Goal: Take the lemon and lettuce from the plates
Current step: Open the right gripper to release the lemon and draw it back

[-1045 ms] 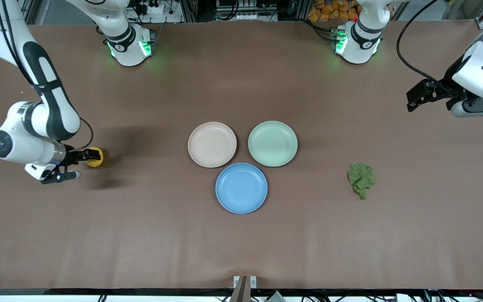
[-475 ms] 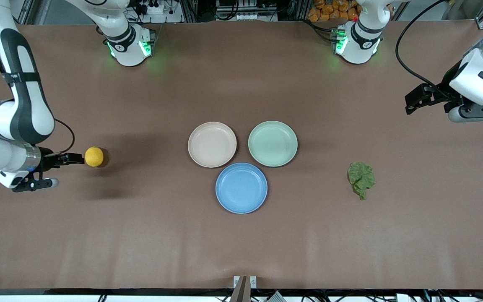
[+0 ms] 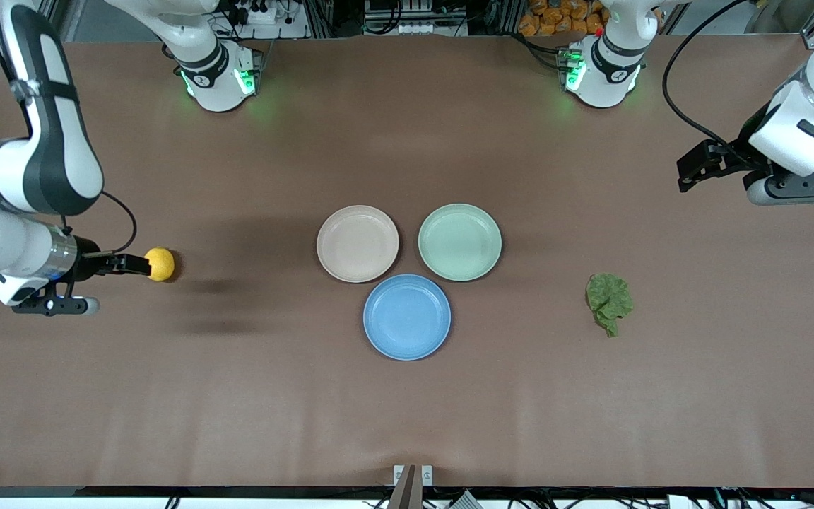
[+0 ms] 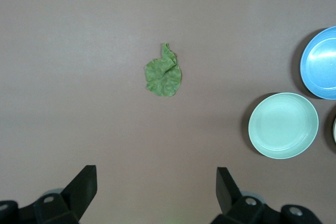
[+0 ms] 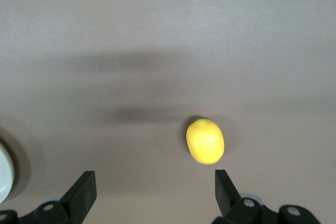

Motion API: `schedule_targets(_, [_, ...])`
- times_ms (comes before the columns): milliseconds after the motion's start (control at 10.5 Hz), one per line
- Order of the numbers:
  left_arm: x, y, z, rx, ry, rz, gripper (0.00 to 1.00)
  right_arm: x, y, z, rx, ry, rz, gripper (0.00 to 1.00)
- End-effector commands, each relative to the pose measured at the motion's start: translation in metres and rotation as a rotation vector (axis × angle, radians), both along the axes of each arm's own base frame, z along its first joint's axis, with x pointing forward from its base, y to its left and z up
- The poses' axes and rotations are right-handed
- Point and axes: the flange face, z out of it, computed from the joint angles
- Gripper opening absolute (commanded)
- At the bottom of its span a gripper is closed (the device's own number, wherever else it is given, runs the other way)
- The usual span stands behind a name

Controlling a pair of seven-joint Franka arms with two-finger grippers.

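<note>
The lemon (image 3: 160, 264) lies on the bare table toward the right arm's end, off the plates; it also shows in the right wrist view (image 5: 205, 140). My right gripper (image 3: 137, 265) is open and empty, in the air beside the lemon (image 5: 155, 192). The lettuce (image 3: 609, 302) lies on the table toward the left arm's end; it also shows in the left wrist view (image 4: 164, 73). My left gripper (image 3: 688, 173) is open and empty, high above the table (image 4: 156, 190). The beige plate (image 3: 357, 243) and the mint plate (image 3: 459, 241) are both empty.
An empty blue plate (image 3: 407, 317) sits nearer the front camera, close to the two others. The mint plate (image 4: 283, 125) and blue plate (image 4: 321, 62) also show in the left wrist view. Both arm bases stand along the table's edge.
My right gripper has risen, and the lemon stays on the table. My left gripper has stayed at about the same height.
</note>
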Motion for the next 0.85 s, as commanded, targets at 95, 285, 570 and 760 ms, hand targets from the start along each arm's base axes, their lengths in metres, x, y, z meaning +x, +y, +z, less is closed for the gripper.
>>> schedule_targets(95, [-0.001,-0.003,0.004,-0.019,-0.003,-0.007,1.00,-0.018,-0.006,0.060,-0.021,-0.027,-0.025,1.00])
schedule_targets(285, [-0.001,-0.002,0.004,-0.017,-0.003,-0.008,1.00,-0.019,-0.008,0.100,-0.024,-0.031,-0.029,1.00])
schedule_targets(570, [-0.001,-0.001,0.005,-0.016,-0.005,-0.005,1.00,-0.018,-0.019,0.169,-0.027,-0.068,-0.049,1.00])
schedule_targets(760, [-0.001,0.001,0.006,-0.014,-0.006,-0.012,1.00,-0.031,-0.034,0.200,-0.024,-0.026,-0.072,1.00])
